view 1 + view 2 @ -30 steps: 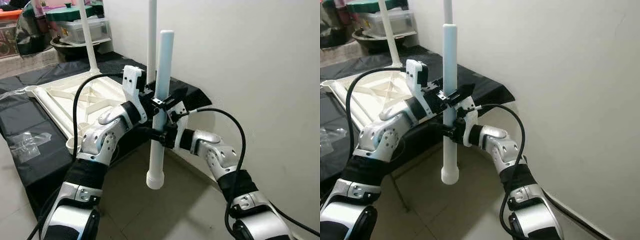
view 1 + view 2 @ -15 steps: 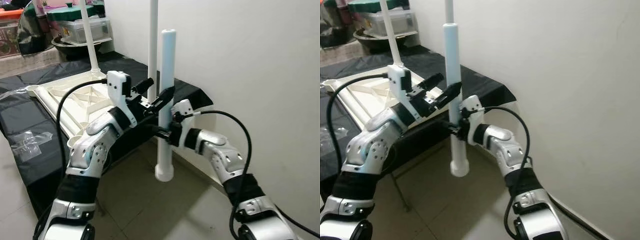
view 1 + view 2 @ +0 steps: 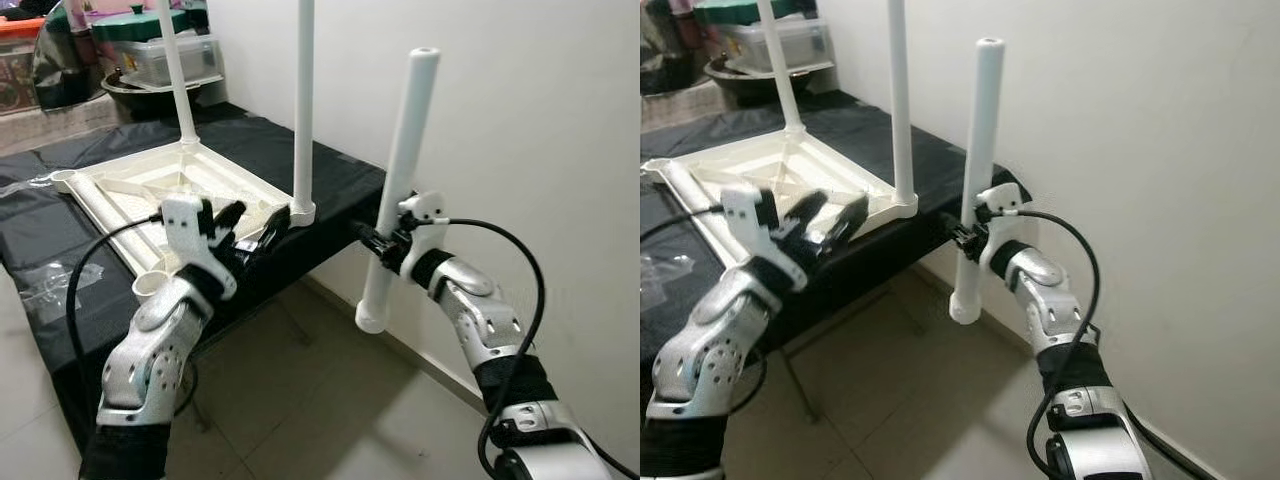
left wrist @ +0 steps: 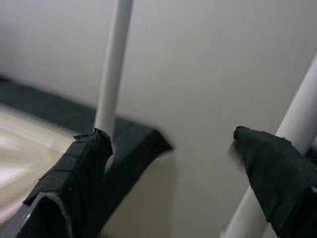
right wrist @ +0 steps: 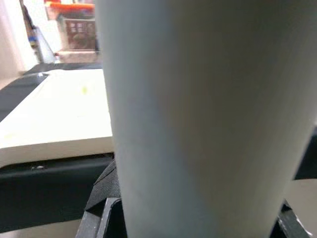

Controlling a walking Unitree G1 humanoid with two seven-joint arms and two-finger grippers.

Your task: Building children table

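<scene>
The white children's table top (image 3: 160,190) lies upside down on a black-covered table (image 3: 60,290), with two white legs standing up from its corners, one near (image 3: 303,110) and one far (image 3: 178,75). My right gripper (image 3: 385,240) is shut on a third white leg (image 3: 400,180), holding it nearly upright beside the black table's right corner, flared end down. In the right wrist view that leg (image 5: 198,119) sits between the fingers. My left gripper (image 3: 250,228) is open, off the leg, hovering by the table top's near edge.
A white wall (image 3: 520,120) stands close on the right. Plastic storage boxes (image 3: 160,55) and a dark bowl (image 3: 150,90) sit at the back left. Clear tape is stuck on the black cover. Tiled floor (image 3: 300,400) lies below.
My left gripper let go of the leg and drew back to the left and down. My right gripper carried the leg to the right and tilted it slightly.
</scene>
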